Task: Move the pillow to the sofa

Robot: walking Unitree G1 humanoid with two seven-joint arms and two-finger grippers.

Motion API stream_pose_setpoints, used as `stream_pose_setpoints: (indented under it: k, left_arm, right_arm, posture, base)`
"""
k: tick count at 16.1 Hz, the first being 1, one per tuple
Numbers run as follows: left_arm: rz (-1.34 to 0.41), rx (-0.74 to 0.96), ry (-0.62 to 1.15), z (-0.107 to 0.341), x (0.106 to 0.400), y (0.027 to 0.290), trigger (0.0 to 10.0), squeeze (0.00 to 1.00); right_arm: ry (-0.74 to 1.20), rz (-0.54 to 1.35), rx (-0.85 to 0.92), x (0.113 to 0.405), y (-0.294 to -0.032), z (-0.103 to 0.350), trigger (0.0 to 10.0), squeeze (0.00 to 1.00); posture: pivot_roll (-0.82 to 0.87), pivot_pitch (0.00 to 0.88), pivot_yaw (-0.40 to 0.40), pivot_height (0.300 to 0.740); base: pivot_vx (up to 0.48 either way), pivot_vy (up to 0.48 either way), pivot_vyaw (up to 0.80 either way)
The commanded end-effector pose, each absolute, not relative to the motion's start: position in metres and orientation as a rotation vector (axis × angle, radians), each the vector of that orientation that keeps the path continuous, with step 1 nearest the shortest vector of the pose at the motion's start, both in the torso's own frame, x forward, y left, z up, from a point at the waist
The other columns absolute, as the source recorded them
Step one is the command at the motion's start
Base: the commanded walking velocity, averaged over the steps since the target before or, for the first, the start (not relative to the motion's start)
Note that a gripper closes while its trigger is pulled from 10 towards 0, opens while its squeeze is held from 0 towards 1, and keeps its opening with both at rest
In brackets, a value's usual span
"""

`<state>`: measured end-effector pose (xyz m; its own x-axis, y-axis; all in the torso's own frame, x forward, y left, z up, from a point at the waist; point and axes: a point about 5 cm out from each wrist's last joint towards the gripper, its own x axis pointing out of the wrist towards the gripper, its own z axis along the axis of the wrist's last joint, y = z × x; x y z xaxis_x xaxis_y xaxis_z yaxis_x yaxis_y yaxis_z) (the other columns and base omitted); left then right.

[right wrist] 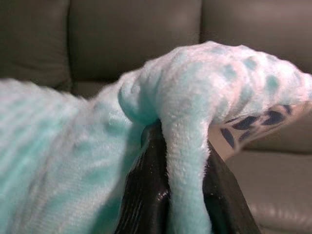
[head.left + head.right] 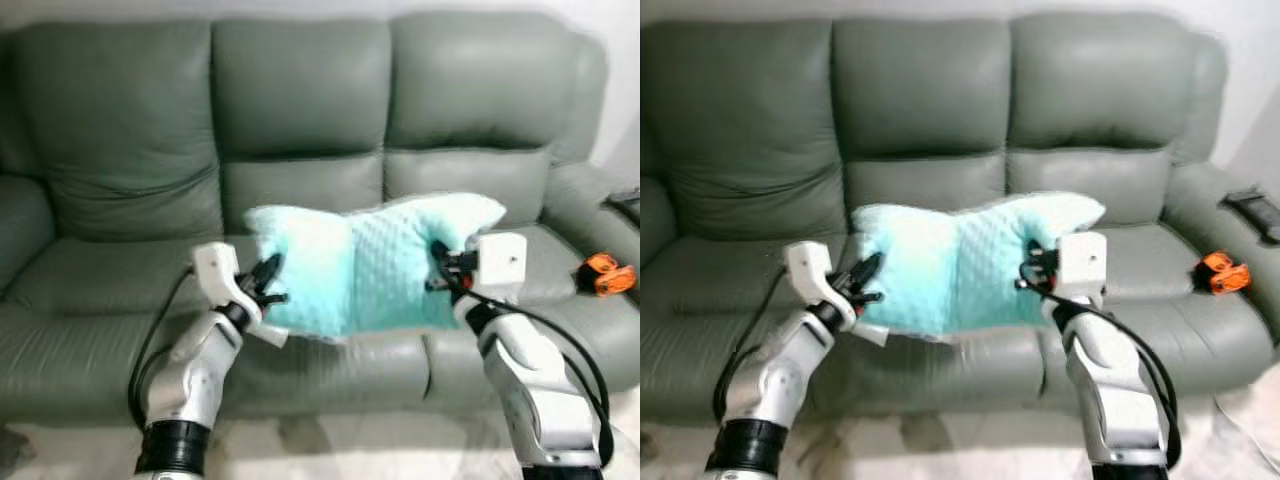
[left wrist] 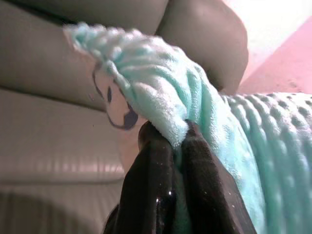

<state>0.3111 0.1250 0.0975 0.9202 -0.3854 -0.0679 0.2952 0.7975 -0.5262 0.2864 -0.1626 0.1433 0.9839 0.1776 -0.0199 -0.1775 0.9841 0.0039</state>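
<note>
The lower edge of the pillow (image 2: 375,265) is partly blurred in the eye views, so whether it touches the seat cushion or hangs just above it cannot be told. The sofa (image 2: 120,130) is cut off at both sides of the frame, and the arms are cut off at the bottom edge. A dark flat thing (image 2: 1252,210) on the armrest at the far right is too small to be made out.

At the right of the frame, on the seat, a small orange object (image 2: 605,272) is seen, well apart from the pillow (its shape is blurred). Black cables are looped beside both silver arms. The middle seat is screened by the pillow.

The pillow is held up in the centre of the frame, in front of the middle backrest and over the front of the seat. It is mint green, plush, with a dotted, bumpy texture on both halves; it sags in the middle between the two grips. In the wrist views a pale patch with dark markings is seen on its underside.

The left gripper (image 2: 268,282) is clamped on the pillow's left edge; in its wrist view the black fingers (image 3: 151,190) are pinched tight on a fold of fabric. The right gripper (image 2: 440,265) is clamped on the right edge, its fingers (image 1: 146,195) closed with plush bunched between them.
</note>
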Motion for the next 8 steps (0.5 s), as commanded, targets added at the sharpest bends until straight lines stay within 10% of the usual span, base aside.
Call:
stream_pose_setpoints:
  k: [1,8]
  left_arm:
    - [-0.329,-0.514,0.15,0.1013,0.3115,0.1391,10.0,0.0]
    - [-0.34,-0.517,0.147,0.1016,0.3104,0.1351,10.0,0.0]
  right_arm:
    - [-0.016,0.223,0.011,0.2869,-0.1505,0.1507,10.0,0.0]
    - [-0.017,0.226,0.014,0.2865,-0.1498,0.1506,10.0,0.0]
  posture:
    - [-0.2,0.0,0.024,0.74]
    - [-0.2,0.0,0.024,0.74]
  base:
    - [0.24,0.0,0.0]
    - [0.116,0.0,0.0]
